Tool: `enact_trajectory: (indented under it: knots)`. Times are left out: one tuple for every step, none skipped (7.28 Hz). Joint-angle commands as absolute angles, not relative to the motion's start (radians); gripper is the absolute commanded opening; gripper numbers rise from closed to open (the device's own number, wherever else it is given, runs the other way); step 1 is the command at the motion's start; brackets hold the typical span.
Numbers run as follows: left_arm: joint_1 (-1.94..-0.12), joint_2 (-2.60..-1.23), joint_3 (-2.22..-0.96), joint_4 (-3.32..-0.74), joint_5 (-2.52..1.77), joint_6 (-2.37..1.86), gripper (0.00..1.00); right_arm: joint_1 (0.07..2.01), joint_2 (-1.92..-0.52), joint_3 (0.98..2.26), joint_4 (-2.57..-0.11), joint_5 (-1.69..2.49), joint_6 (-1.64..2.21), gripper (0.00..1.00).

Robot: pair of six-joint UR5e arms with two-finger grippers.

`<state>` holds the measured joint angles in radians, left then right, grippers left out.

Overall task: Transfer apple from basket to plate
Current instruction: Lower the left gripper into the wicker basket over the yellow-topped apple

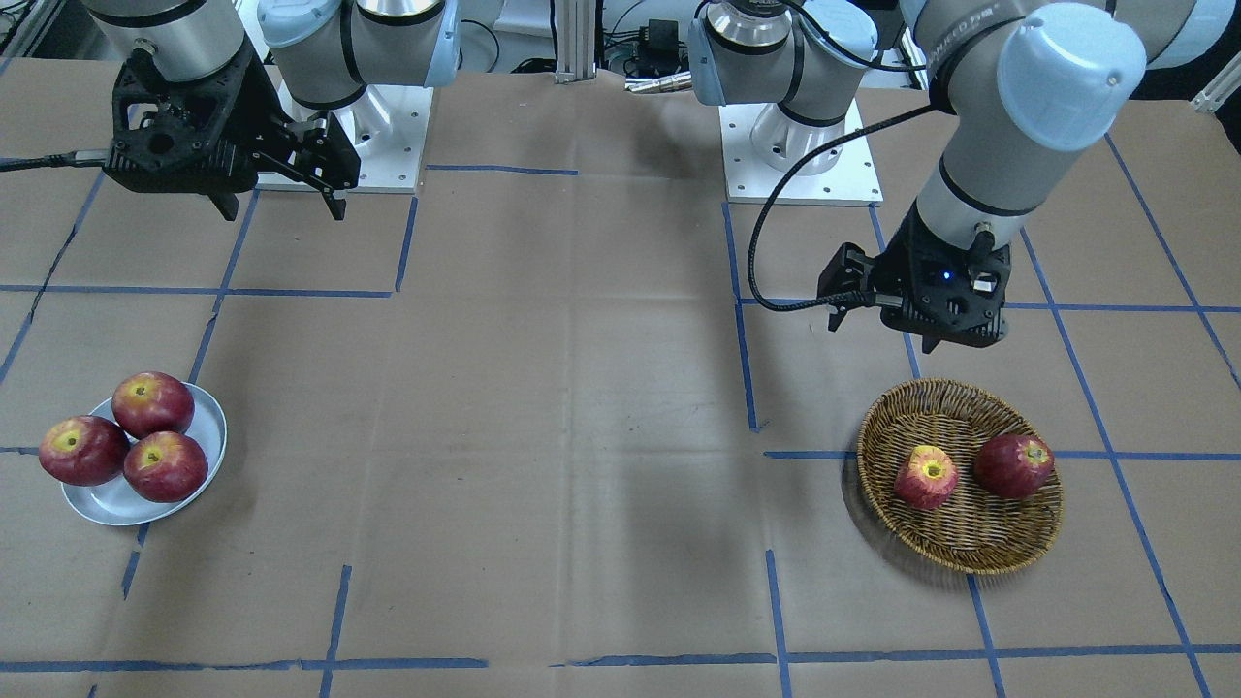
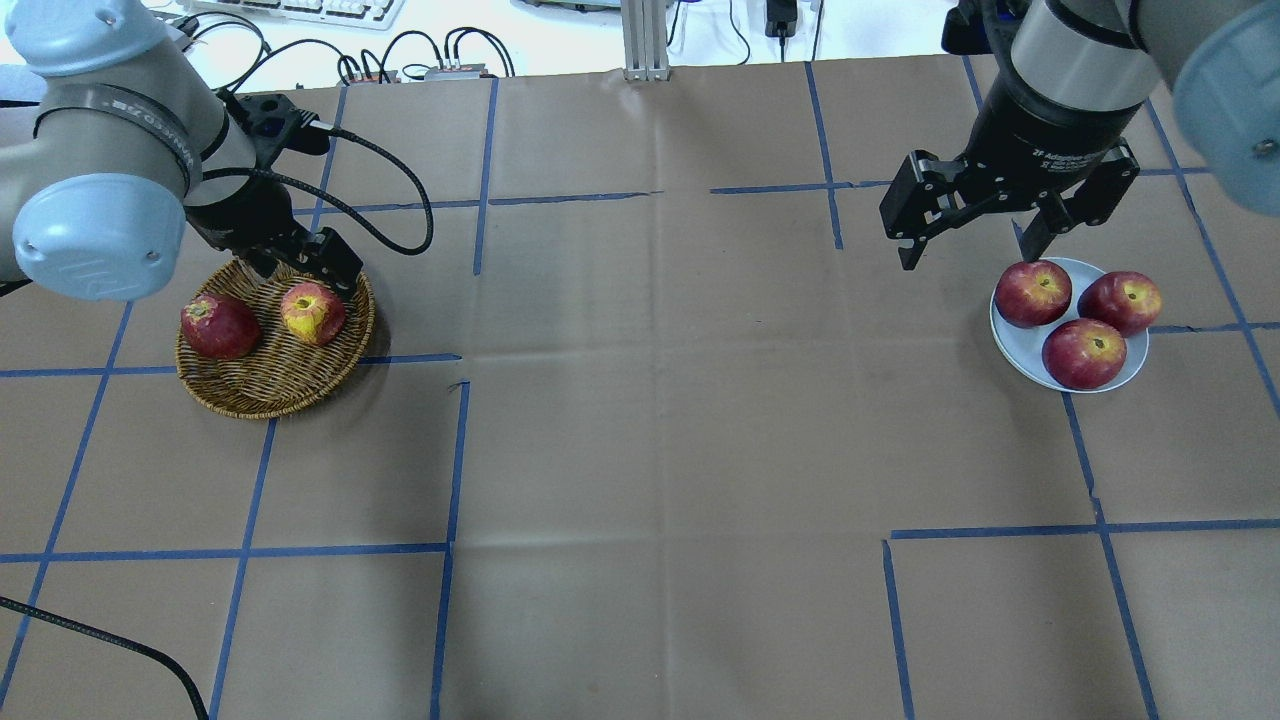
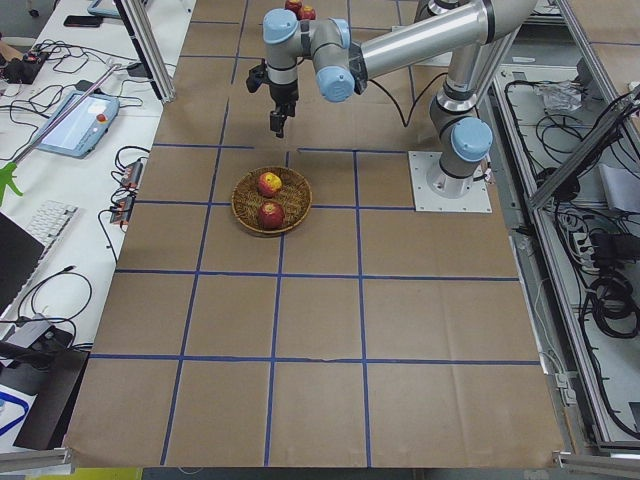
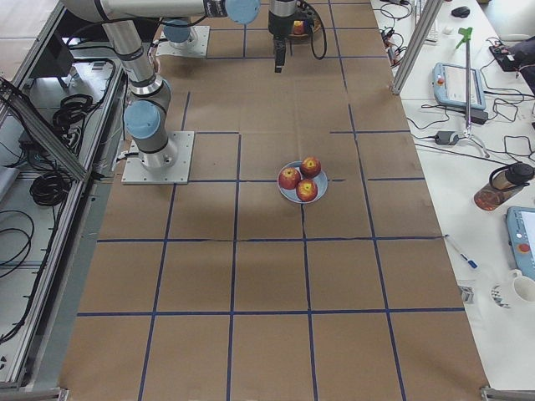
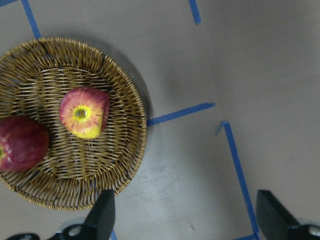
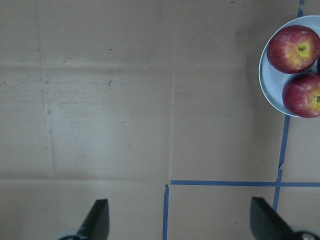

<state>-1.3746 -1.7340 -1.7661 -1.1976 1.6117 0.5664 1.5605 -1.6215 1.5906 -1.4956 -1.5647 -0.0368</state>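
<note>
Three red apples [image 2: 1085, 352] crowd the plate [image 2: 1008, 337]; in the basket [image 2: 270, 400] a dark apple [image 2: 220, 326] neighbours the apple [image 2: 313, 313].

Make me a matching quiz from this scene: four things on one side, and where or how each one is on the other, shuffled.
1 apple with the yellow patch
2 plate
3 left gripper
4 right gripper

A open, near the plate
B lying in the basket
C holds three dark red apples
D open, near the basket

Pairs: 1-B, 2-C, 3-D, 4-A
</note>
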Motion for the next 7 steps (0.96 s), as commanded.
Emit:
enact_trajectory:
  knots:
    - [-1.321, -1.825, -1.787, -1.039, 1.637, 0.684, 0.99, 1.562, -1.621, 1.591, -1.496, -1.565, -0.037, 1.0]
    - [-1.312, -1.854, -1.787, -1.032, 1.634, 0.71, 0.99, 1.562, -1.621, 1.591, -1.496, -1.565, -0.037, 1.0]
    - [-1.298, -1.879, -1.787, -1.023, 1.632, 0.736, 0.99, 1.56, -1.621, 1.591, -1.496, -1.565, -0.037, 1.0]
    - [-1.28, -1.916, -1.789, -1.02, 1.628, 0.739, 0.99, 1.562, -1.623, 1.591, -1.496, -1.565, -0.037, 1.0]
    - [-1.276, -1.951, -1.789, -0.979, 1.628, 0.739, 0.99, 1.56, -1.621, 1.591, -1.496, -1.565, -0.037, 1.0]
    - [-1.275, -1.965, -1.802, -0.956, 1.626, 0.738, 0.99, 1.56, -1.621, 1.591, -1.496, -1.565, -0.037, 1.0]
    - [-1.273, -1.968, -1.815, -0.924, 1.628, 0.738, 0.99, 1.56, -1.623, 1.591, -1.496, -1.565, -0.037, 1.0]
